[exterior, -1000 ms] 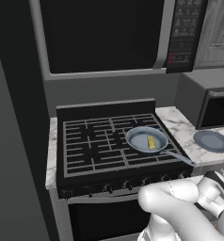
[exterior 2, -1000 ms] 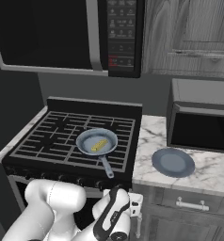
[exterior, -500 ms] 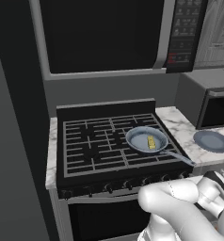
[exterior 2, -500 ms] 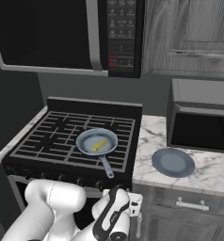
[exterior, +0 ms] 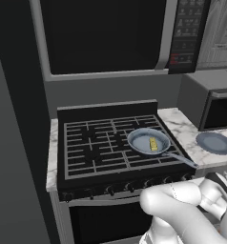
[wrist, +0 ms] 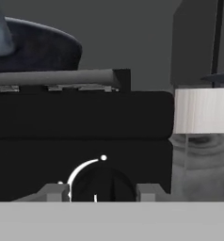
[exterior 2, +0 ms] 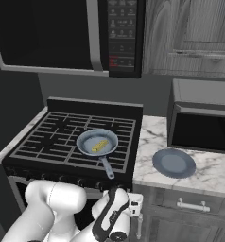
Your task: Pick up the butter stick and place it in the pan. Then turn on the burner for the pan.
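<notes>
The butter stick (exterior: pixel 154 143) (exterior 2: pixel 99 145) lies flat inside the pan (exterior: pixel 140 141) (exterior 2: pixel 88 140), which sits on the front right burner of the stove (exterior: pixel 94 147) (exterior 2: pixel 48 142). Its long axis runs roughly front to back across the pan. The pan handle (exterior: pixel 181 159) (exterior 2: pixel 107 168) points toward the stove's front right. The gripper (wrist: pixel 102 192) faces a round stove knob (wrist: pixel 101 183), a finger on either side; contact cannot be told.

Yellow butter stick (exterior: pixel 154 143) lying flat inside grey-blue pan (exterior: pixel 140 141) on stove.
</notes>
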